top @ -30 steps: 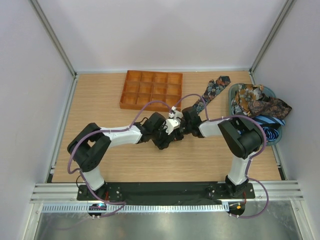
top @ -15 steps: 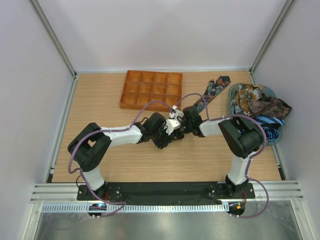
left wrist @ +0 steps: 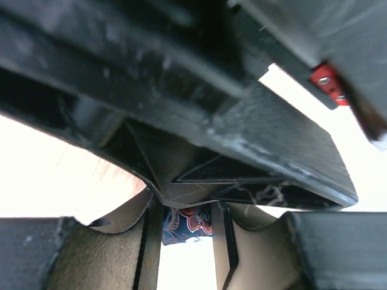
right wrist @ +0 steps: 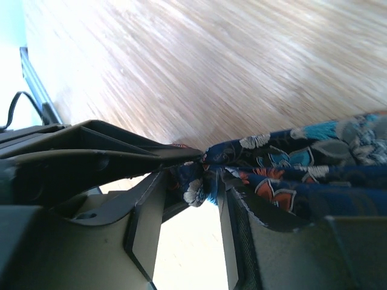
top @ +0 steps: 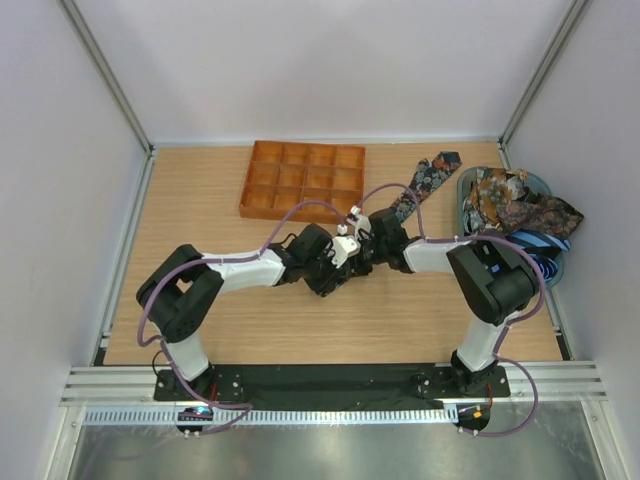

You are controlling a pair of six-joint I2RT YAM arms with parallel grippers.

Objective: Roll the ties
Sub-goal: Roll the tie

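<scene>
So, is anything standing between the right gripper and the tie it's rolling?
Nothing visible. The floral tie is already bunched between the fingertips of the right gripper. The left gripper meets the same end from the opposite side; whether it grips the fabric too is unclear.

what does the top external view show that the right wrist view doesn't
Only top external: the whole left arm and right arm, the orange tray, and the bin heaped with more ties. Only right wrist: the floral tie bunched up close between the fingertips of the right gripper. Both: that tie lying on the wooden table.
</scene>
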